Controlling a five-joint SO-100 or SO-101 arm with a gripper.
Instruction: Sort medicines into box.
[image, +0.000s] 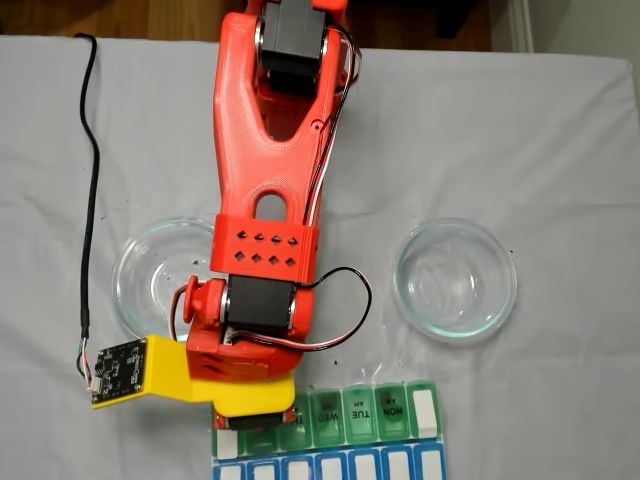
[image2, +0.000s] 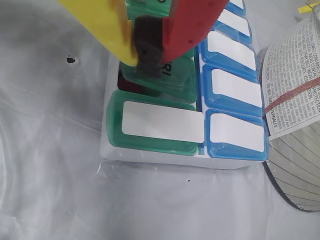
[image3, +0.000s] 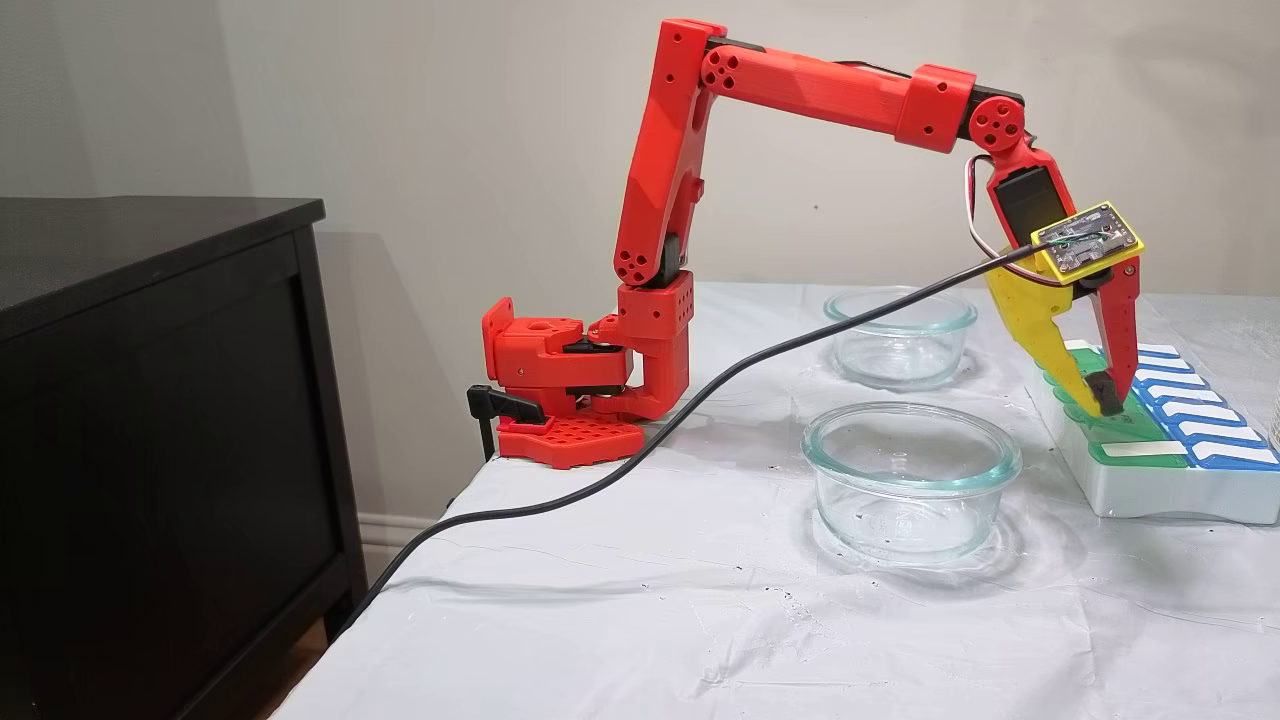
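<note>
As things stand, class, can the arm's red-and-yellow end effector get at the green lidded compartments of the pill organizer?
Probably yes: the end effector already hangs right above a green compartment of the pill organizer, with nothing between them.

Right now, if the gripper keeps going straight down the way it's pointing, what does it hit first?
Most likely the box: the gripper hangs tips-down right over a green compartment lid next to the end one. Whether it already touches is unclear.

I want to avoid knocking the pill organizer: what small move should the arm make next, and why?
Probably lift the fingers straight up. They meet low over a green compartment of the pill organizer, so a sideways move might push it. Both glass bowls look empty.
</note>
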